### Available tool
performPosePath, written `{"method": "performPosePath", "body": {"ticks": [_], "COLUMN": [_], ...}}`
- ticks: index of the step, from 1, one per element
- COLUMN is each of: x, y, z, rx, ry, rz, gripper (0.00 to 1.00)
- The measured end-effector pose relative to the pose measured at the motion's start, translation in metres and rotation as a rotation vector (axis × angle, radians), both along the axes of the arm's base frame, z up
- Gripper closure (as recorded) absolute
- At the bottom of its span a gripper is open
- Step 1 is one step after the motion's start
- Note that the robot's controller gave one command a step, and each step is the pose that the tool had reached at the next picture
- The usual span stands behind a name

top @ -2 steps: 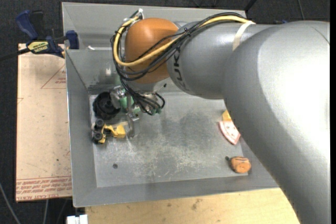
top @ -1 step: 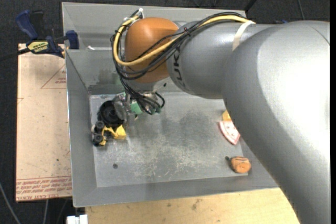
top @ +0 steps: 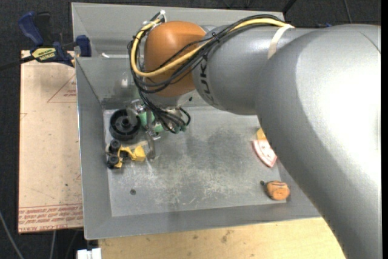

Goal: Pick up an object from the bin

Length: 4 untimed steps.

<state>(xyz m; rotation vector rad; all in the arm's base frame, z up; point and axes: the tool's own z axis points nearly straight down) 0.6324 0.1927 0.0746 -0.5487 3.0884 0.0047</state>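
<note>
My gripper (top: 150,145) hangs low over the left part of the bin, its fingertip close beside a small yellow and black thing (top: 126,153) on the floor there. Just behind that lies a black round thing (top: 124,124) like a wheel or tape roll, to the left of the gripper's body. Whether the yellow thing sits between the fingers cannot be made out.
At the right of the bin lie a pink and white flat piece (top: 265,151) and a small orange lump (top: 278,190). The arm with its orange cover and cables spans the bin from the right and hides much of the back.
</note>
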Motion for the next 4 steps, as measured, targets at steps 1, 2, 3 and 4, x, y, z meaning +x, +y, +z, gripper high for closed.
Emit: {"method": "performPosePath", "body": {"ticks": [1,2,3,4], "x": [0.0,0.015,0.015,-0.015], "y": [0.0,-0.001,-0.001,0.02], "z": [0.0,0.002,0.002,0.138], "rx": [0.0,0.002,0.002,-0.001], "ry": [0.0,-0.008,-0.008,-0.001], "rz": [0.0,0.137,0.136,0.111], "gripper": [0.0,1.0,1.0,1.0]}}
